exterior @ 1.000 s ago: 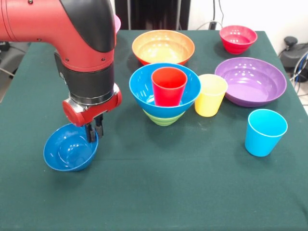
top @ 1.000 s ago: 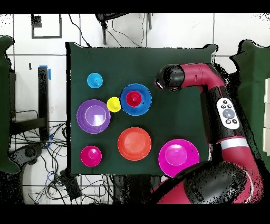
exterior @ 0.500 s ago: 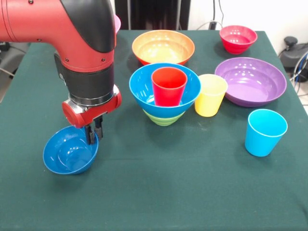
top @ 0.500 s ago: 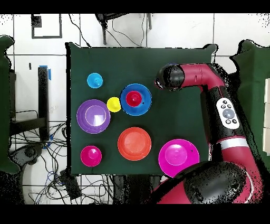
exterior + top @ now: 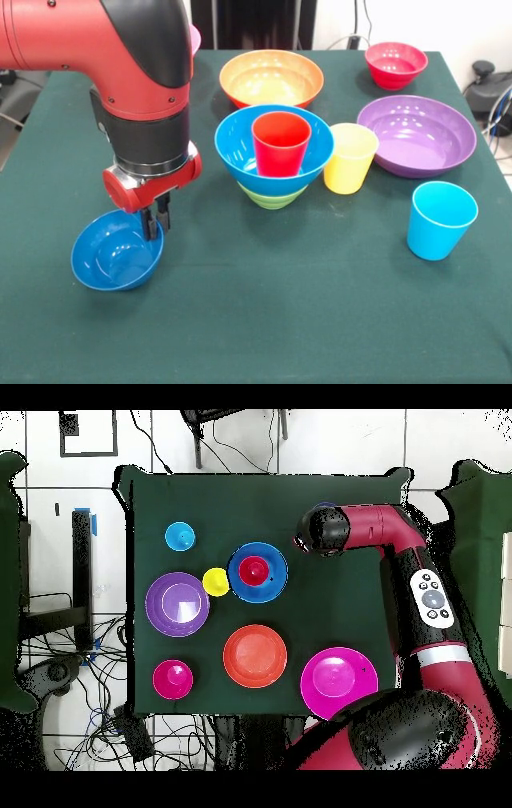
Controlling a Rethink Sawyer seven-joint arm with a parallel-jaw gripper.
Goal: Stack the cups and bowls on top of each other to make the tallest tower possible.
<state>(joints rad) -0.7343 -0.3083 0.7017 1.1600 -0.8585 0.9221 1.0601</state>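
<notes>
The tool (image 5: 157,222), fingers pinched on the rim of the small blue bowl (image 5: 117,250) near the worktop's edge, grips thinly, so the bowl could swing or slip free when lifted toward the red cup (image 5: 281,143)

From above, the arm (image 5: 375,534) covers the small blue bowl (image 5: 117,249) almost wholly. In the front view the arm hides nearly all of the pink bowl (image 5: 194,37), and the large blue bowl (image 5: 274,148) covers most of the green bowl (image 5: 272,196).
</notes>
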